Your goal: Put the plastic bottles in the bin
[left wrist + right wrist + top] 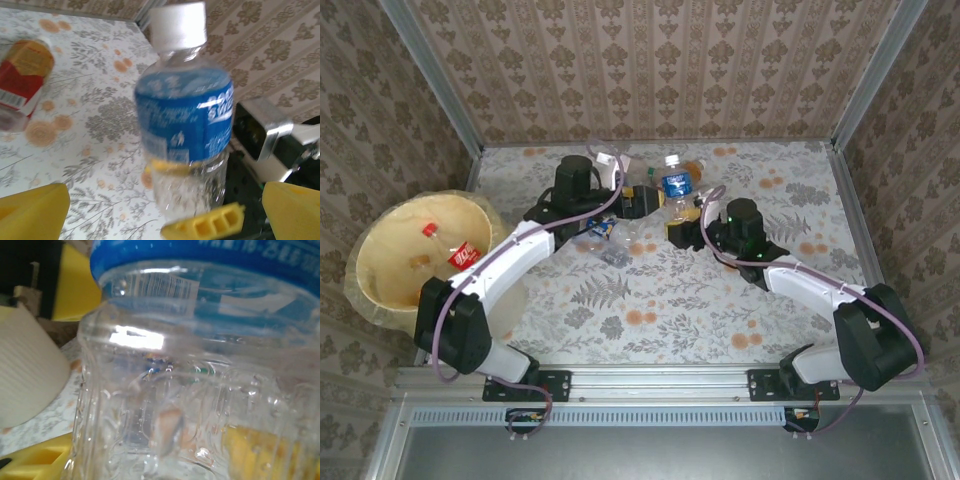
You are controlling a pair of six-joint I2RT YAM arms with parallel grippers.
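One blue-label bottle [676, 187] clamped in R pincer [684, 212]; L pincer [648, 202] gapes empty beside it: best grip label before R frees.

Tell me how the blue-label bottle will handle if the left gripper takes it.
The blue-label bottle looks empty, so probably very light. Its thin clear ribbed wall would likely dent under a hard squeeze. The right gripper holds it low on the body, so a nudge near the white cap might tilt it.
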